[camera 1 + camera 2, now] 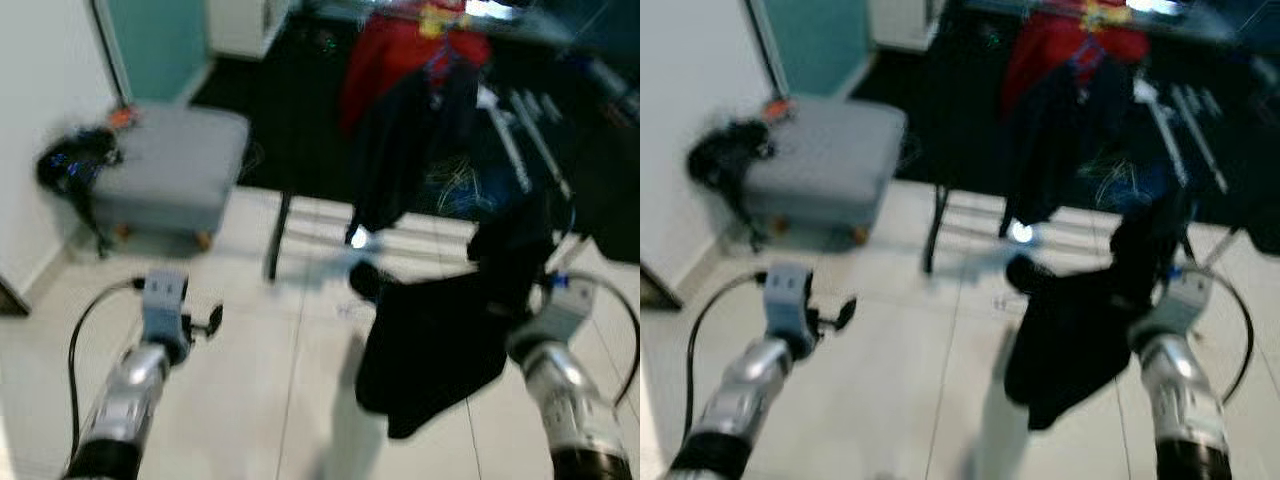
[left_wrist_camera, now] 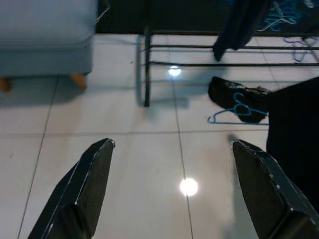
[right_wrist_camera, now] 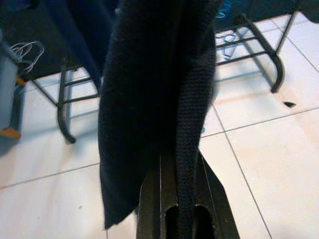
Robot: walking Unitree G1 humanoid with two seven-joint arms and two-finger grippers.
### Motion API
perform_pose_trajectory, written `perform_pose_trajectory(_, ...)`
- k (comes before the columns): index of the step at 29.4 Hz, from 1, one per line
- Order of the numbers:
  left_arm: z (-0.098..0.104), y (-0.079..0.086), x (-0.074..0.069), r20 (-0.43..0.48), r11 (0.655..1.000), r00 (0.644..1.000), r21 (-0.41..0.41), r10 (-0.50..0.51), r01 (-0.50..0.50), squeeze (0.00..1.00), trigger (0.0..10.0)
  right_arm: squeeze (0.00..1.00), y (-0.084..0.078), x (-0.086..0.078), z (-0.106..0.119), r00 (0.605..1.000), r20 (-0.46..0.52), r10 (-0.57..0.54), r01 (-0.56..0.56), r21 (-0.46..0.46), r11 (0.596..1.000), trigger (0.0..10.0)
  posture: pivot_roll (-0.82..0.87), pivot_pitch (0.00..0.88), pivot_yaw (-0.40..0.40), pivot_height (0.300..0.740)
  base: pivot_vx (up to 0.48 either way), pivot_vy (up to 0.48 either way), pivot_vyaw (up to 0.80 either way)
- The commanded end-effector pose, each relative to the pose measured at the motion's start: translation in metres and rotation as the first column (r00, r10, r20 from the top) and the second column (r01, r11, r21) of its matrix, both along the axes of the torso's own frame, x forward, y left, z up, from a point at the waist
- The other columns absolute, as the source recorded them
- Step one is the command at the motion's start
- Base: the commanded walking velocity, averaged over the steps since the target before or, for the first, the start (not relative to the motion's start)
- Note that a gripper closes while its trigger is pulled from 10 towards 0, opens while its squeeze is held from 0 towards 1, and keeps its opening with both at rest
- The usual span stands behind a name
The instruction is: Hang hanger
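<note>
Pale floor tiles (image 1: 250, 400) are spreading out ahead of the robot, running up to a black clothes rack (image 1: 278, 240) that is standing well ahead with a red garment (image 1: 400, 60) and a dark one (image 1: 400, 150) hanging from its top rail. A grey ottoman (image 1: 170, 170) is sitting off to the left by the wall.

The right gripper (image 3: 182, 164) is pinching a black knitted garment (image 1: 1080, 330) between its closed fingers, and the cloth is draping down and to the left of the right arm. I cannot make out a hanger inside that cloth. A blue hanger (image 2: 234, 112) is lying flat on the tiles just in front of the rack's lower bars, touching a small dark bundle (image 2: 234, 94) there.

The left gripper (image 2: 172, 186) is hovering over bare tile with its fingers (image 2: 89, 184) spread wide and nothing between them.

The relation that matters is this: the rack's top rail is lying ahead and above the held garment, running across the robot's front, and the right arm, already loaded, is the nearer one. The next move seems to call for a lift up and forward from the right side. The head views are blurring, so finer detail is hard to judge.
</note>
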State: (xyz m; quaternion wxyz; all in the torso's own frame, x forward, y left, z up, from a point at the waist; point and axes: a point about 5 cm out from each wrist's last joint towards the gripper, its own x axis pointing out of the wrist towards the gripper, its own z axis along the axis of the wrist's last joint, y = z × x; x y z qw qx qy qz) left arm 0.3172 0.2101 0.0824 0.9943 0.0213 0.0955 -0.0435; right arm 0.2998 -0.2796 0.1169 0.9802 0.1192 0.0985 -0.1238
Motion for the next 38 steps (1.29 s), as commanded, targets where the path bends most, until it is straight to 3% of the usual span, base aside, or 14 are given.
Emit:
perform_pose_trajectory(1,-0.0039,-0.0046,-0.0013,-0.010,1.000,1.000,-0.002,-0.013,0.013,0.00,10.0,0.00,-0.0101,-0.0027,0.0102,0.999,0.032,-0.009,0.009,-0.012,1.000,10.0,0.05,0.157,-0.078,0.740,0.446,0.000,-0.80)
perform_pose_trajectory(6,-0.0031,-0.0058,-0.0002,-0.008,1.000,1.000,0.000,-0.017,0.017,0.00,10.0,0.00,-0.0146,-0.0040,0.0134,0.999,0.035,-0.005,0.005,-0.019,1.000,10.0,0.05,0.158,-0.075,0.740,0.445,0.000,-0.80)
perform_pose_trajectory(38,-0.0081,-0.0094,-0.0017,-0.031,1.000,0.999,0.001,-0.026,0.026,0.00,10.0,0.00,-0.0099,-0.0042,0.0170,0.997,0.053,0.054,-0.053,-0.022,0.998,10.0,0.05,0.162,-0.074,0.740,0.469,0.000,0.00)
